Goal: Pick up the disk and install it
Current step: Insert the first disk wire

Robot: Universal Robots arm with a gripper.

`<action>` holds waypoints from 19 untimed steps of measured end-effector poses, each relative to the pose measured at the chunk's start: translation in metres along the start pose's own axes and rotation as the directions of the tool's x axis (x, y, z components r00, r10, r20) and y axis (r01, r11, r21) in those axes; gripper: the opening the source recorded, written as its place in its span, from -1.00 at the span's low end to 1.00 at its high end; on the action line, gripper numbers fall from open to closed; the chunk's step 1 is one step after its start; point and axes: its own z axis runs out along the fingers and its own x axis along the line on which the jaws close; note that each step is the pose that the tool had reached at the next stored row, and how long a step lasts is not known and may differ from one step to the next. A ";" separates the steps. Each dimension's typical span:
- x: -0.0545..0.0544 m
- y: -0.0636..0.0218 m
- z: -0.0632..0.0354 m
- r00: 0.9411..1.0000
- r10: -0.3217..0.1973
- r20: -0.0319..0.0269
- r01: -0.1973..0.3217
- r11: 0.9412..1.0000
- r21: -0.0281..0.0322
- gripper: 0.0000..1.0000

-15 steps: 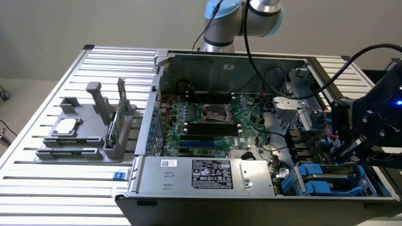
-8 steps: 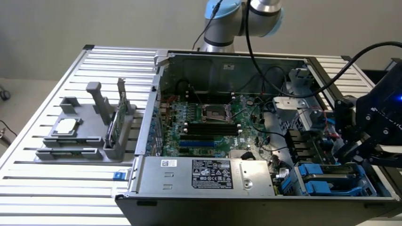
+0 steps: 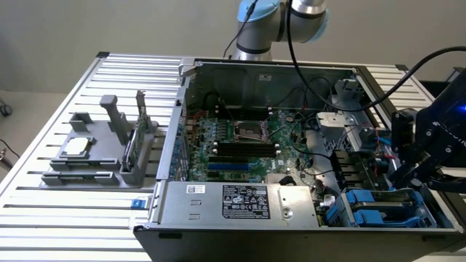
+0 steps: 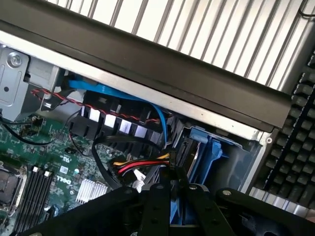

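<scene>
The flat silver-grey hard drive in its bright blue plastic carrier frame, the disk [image 3: 384, 203], lies in the drive bay at the near corner of the open black computer case [image 3: 291, 243], at the exterior view's right, beside the grey power supply box with its 1 large black label [image 3: 248, 203]. The black gripper [image 3: 422, 174] hovers just above that bay; in the wrist view its fingers [image 4: 155, 211] stand close together over the blue frame [image 4: 209, 152], seemingly closed on something thin between them. The disk looks largely seated, though whether it is fully pushed home cannot be told. It stands on edge, its long axis apparently running along the case's near wall.
</scene>
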 end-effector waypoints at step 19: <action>0.000 0.0001 0.0045 0.968 0.253 0.006 -0.253 0.968 -0.003 -0.66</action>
